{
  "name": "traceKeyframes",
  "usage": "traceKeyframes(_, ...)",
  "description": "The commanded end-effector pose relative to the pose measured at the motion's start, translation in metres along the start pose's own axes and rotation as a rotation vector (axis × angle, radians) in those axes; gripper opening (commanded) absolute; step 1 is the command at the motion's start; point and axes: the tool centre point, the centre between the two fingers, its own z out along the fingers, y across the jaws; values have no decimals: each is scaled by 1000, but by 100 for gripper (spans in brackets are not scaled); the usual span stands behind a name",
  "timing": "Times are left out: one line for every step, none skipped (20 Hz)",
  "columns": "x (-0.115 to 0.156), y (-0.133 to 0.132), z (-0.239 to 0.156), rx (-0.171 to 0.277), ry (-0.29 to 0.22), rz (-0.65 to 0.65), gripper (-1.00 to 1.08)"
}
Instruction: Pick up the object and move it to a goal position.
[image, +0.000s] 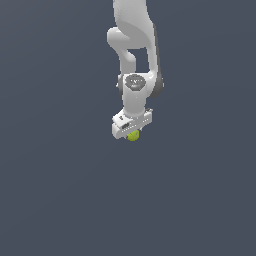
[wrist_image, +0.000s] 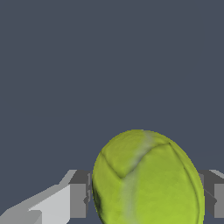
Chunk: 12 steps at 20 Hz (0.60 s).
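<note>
Background: plain dark grey-blue all round; no edge, seam or marker on the tabletop (image: 60, 200) visible in either view; no goal position visible anywhere.

Arm: white Panda arm (image: 134, 50), dropping in from the top of the exterior view, wrist pointing straight down.

Pincer: white pincer (image: 132, 133), pinching the ball, one grey finger (wrist_image: 79, 192) seen against one flank of it and another grey finger against the opposite flank in the wrist view.

Object: small yellow-green ball (image: 133, 135), marked with a pale curved seam like a tennis ball, tucked directly under the palm and seated between the fingers; fills the near part of the wrist view (wrist_image: 148, 179).

Height: cannot tell from these pictures whether the ball rests on the tabletop or hangs above it; no shadow or contact line to go by.

Key relation: ball centred on the pincer's own axis, no offset to either side, no long axis to align since round; nothing to correct before a lift or carry.

Stage, as a judgement: grasp made, transport to the goal the part left.

Next move, as a judgement: steady carry with grip held firm, a smooth round ball being apt to squirt out if the squeeze slackens.
</note>
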Motion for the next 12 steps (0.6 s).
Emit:
traceKeyframes(14, -26, -14, -1, 1, -1, -100)
traceKeyframes(20, -36, -20, -1, 1, -1, -100)
traceKeyframes(26, -47, -25, -1, 1, -1, -100)
traceKeyframes(32, -57, -31, -2, 1, -1, -100)
traceKeyframes(38, -68, -36, -2, 1, -1, -100)
traceKeyframes(44, -78, -42, -2, 1, -1, -100)
traceKeyframes(50, -88, -47, -2, 1, -1, -100)
traceKeyframes(56, -98, -53, -2, 1, -1, -100)
traceKeyframes(62, -109, -58, -2, 1, -1, -100)
traceKeyframes(68, -118, -64, -2, 1, -1, -100)
traceKeyframes(73, -127, -69, -1, 1, -1, -100)
traceKeyframes(79, -136, -73, -1, 1, -1, -100)
